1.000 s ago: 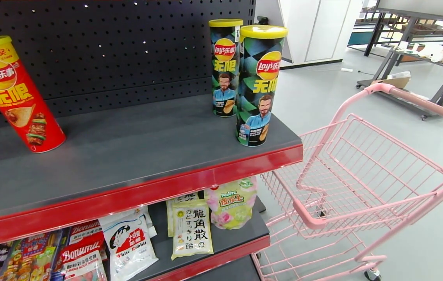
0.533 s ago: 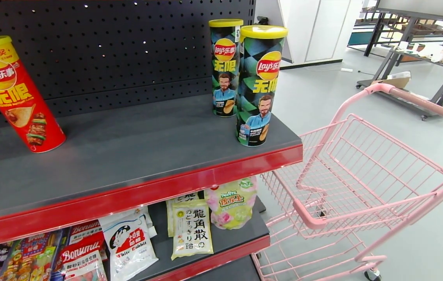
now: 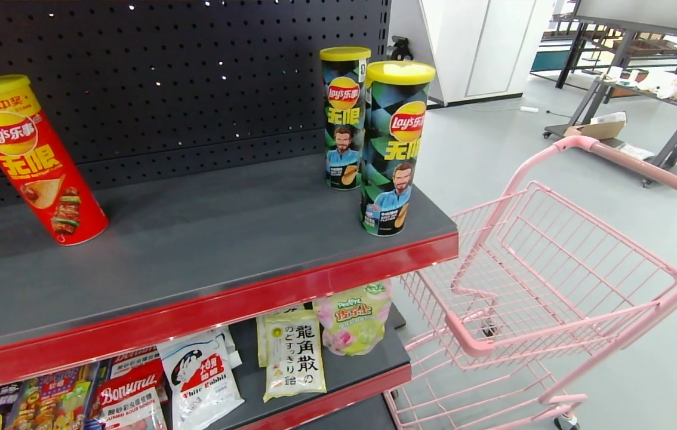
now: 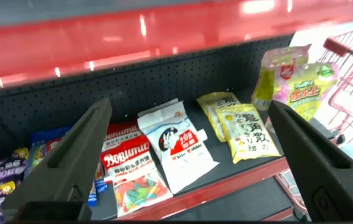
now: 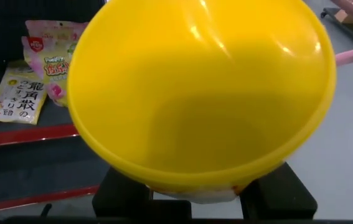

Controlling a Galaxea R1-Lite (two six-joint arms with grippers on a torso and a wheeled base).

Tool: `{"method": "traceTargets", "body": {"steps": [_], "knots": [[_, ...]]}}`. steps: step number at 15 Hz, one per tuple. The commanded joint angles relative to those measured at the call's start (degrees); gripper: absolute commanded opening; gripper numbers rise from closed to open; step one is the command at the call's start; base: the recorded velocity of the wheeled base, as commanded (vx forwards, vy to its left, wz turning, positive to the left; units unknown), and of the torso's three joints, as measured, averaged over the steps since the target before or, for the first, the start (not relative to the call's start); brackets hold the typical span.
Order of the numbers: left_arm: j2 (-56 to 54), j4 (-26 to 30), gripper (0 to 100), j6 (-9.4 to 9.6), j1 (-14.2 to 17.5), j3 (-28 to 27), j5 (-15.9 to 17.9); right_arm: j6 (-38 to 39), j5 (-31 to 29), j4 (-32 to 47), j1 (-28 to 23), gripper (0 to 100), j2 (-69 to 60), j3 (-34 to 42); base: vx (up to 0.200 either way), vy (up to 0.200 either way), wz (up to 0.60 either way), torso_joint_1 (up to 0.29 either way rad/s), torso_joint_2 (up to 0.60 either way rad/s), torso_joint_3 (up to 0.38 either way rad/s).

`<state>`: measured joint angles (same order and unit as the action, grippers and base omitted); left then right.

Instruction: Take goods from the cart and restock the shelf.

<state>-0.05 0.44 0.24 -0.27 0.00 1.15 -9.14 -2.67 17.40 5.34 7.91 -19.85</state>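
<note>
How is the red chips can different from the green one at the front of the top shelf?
The red can shows a chip and a skewer; the front green can is checkered green and black with a man on it. The red can stands alone at the left of the shelf, near the back; the front green can stands by the right front edge, with a second green can just behind it. Both are tubes with yellow lids.

Shelf [image 3: 207,239] — grey deck, red front lip, black dotted pegboard [image 3: 165,77] behind. At shelf's left end, red can [image 3: 34,161], yellow lid. At shelf's right end, front can [image 3: 395,149] and rear can [image 3: 343,119], both green-black diamond pattern, yellow lids. Beside shelf — pink wire cart [image 3: 553,263]. Held can [image 5: 201,93]: bright yellow lid.
</note>
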Motion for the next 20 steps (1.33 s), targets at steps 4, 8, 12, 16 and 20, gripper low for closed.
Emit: {"method": "traceTargets", "body": {"steps": [4,8,12,16,20], "knots": [[0.05,0.00,100,0.02,0.00,0.00,0.00,-1.05,0.03,-0.08,0.11,0,0.61,-0.28,0.000,0.000,0.00,0.205,-0.56,-0.352],[0.05,0.00,100,0.02,0.00,0.00,0.00,-1.05,0.03,-0.08,0.20,0,0.88,-0.46,0.000,0.000,0.00,0.216,-0.54,-0.330],[0.05,0.00,100,0.02,0.00,0.00,0.00,-1.23,0.03,-0.17,0.20,0,1.58,-0.63,0.000,0.000,0.00,0.161,-0.39,-0.232],[0.05,0.00,100,0.02,0.00,0.00,0.00,-1.23,0.12,-0.87,0.20,0,3.95,-1.34,0.000,0.000,0.00,0.161,-0.37,-0.215],[0.05,0.00,100,0.02,0.00,0.00,0.00,-1.32,-0.05,-0.78,0.02,0,3.95,-1.34,0.000,0.000,0.15,0.091,-0.20,-0.121]]}}
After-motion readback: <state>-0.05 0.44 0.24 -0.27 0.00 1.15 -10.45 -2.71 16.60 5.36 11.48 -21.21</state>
